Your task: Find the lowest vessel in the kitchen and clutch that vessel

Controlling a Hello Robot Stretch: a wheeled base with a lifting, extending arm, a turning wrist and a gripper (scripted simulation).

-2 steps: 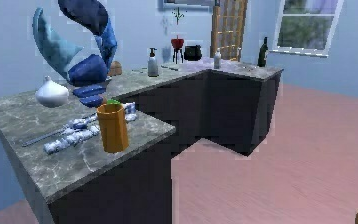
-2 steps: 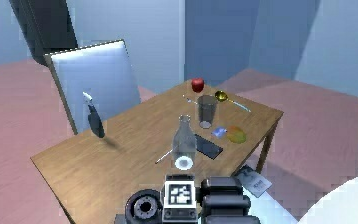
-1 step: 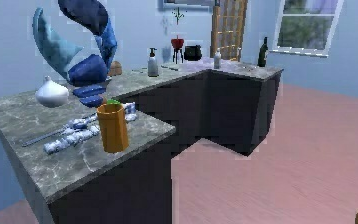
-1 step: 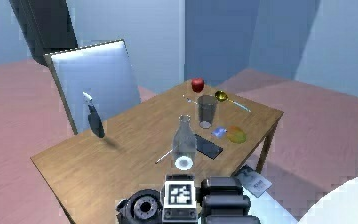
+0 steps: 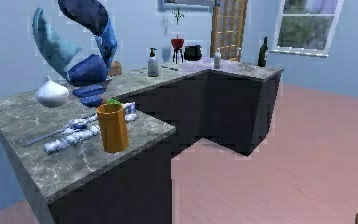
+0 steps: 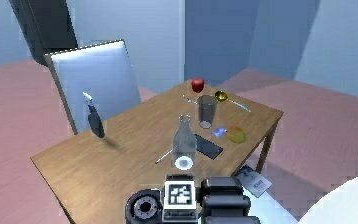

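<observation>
**Vessels on two surfaces, hand low at the table's near edge**

Forward view: An L-shaped kitchen surface (image 5: 47, 160) with a speckled stone top runs along the blue wall. On its near end stands an orange cup (image 5: 112, 128) with something green at its rim. Just beside the cup lies a pale bundle (image 5: 75, 135) that is too blurred to name. Behind these sits a squat white vase (image 5: 52, 93), next to a tall blue sculpture (image 5: 82, 45). Farther along the same surface are a soap dispenser (image 5: 152, 63), a red thing (image 5: 177, 43) and a dark bottle (image 5: 263, 52).

Arm side view: The hand (image 6: 145, 207) sits at the bottom edge, with a white marker square (image 6: 179, 196) on it. Its far end cannot be made out, so neither its grip nor whether it holds anything can be told. Just beyond the hand is a wooden table (image 6: 107, 155). A glass flask (image 6: 185, 134) stands upright on it, near the hand, with a white disc (image 6: 184, 162) at its foot. Farther out from the hand stands a grey cup (image 6: 205, 108), with a red apple (image 6: 197, 86) behind it. A dark bottle-like thing (image 6: 93, 116) stands out to the left of the hand, before a grey chair (image 6: 92, 75).
</observation>
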